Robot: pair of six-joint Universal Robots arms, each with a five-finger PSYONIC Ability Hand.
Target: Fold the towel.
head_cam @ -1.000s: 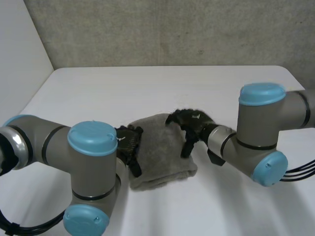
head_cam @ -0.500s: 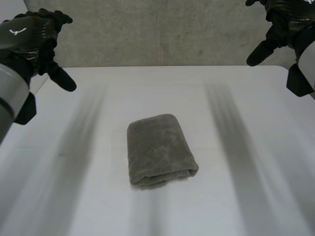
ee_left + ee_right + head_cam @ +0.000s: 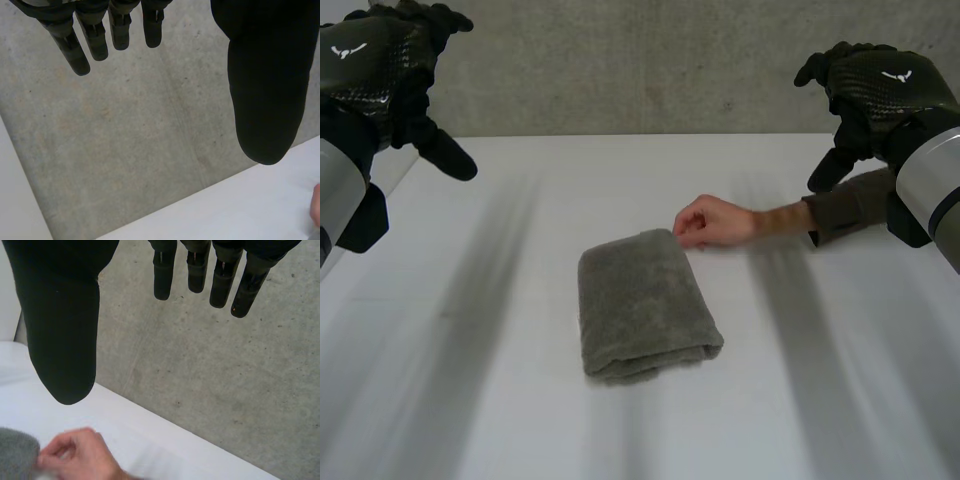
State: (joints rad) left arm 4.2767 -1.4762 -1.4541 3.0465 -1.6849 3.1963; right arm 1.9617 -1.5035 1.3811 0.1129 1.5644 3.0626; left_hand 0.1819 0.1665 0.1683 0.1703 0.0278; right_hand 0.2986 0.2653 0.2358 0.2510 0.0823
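Near the middle of the white desk (image 3: 820, 410) a grey towel (image 3: 645, 305) lay folded into a thick, compact bundle, its rounded fold and stacked layers facing the camera end. Just beyond it, a person's hand (image 3: 710, 222) reached in from the right on a brown-sleeved forearm (image 3: 845, 205), fingertips bunched at the towel's far right corner; whether they pinched the cloth or only touched it could not be told. Both machines hung well clear. The left robot hand (image 3: 380, 70) was raised high over the desk's left side, fingers (image 3: 75, 47) straight, thumb spread, grasping nothing. The right robot hand (image 3: 875, 85) hovered above the person's sleeve, likewise released and empty, the towel's corner and the person's knuckles showing below its thumb in the right wrist view. Behind everything stood a bare concrete wall (image 3: 650, 60).

Judged from its pile and slump, the towel looked soft, light and limp, neither fragile nor slippery, though its layers would likely slide or spring open if lifted by the middle. A sound hold would be a pinch through all layers at two corners of one short edge.
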